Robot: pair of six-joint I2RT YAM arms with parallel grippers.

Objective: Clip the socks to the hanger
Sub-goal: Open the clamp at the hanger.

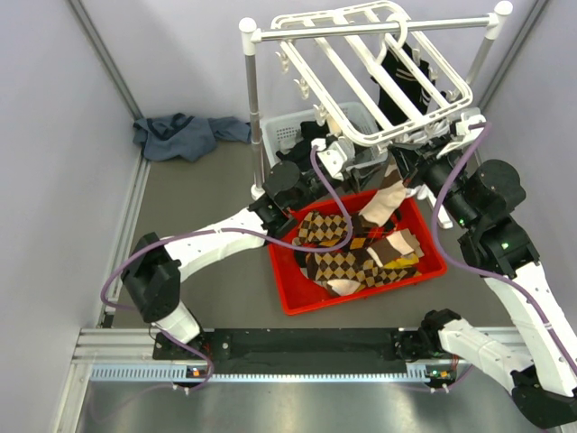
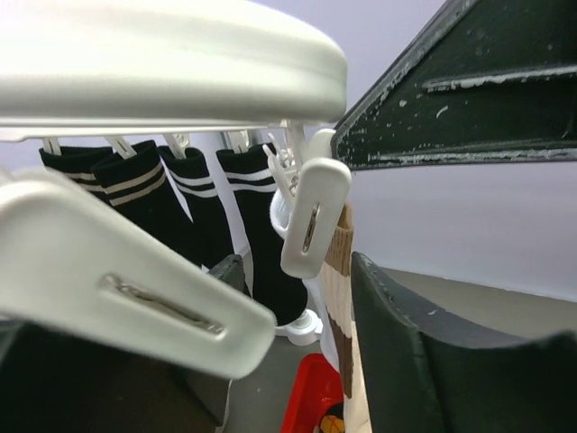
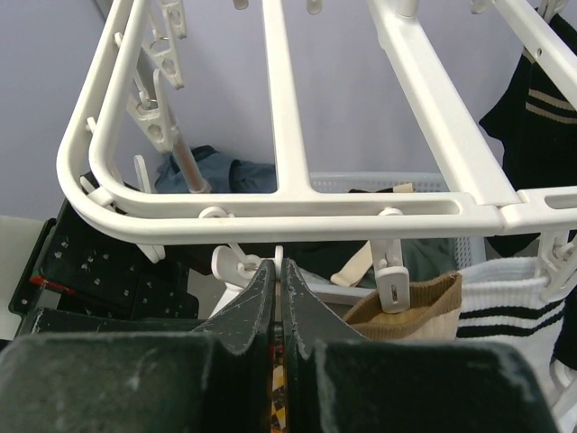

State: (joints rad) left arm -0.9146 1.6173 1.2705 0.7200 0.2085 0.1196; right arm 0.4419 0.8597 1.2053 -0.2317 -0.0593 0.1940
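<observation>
Seating cuff in hanger (image 3: 270, 216) clip (image 2: 311, 216)
Right gripper (image 3: 277, 271) pinched the sock (image 1: 389, 200); left gripper (image 2: 352, 203), half open, straddled the clip. Cuff needed deep seating before release.

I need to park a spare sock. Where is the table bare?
Bare table lies left of the red bin, between the blue cloth and the left arm. A narrower strip runs between the bin and the base rail. It is crowded under the hanger's near edge, where left end effector, right end effector and clips bunch.
</observation>
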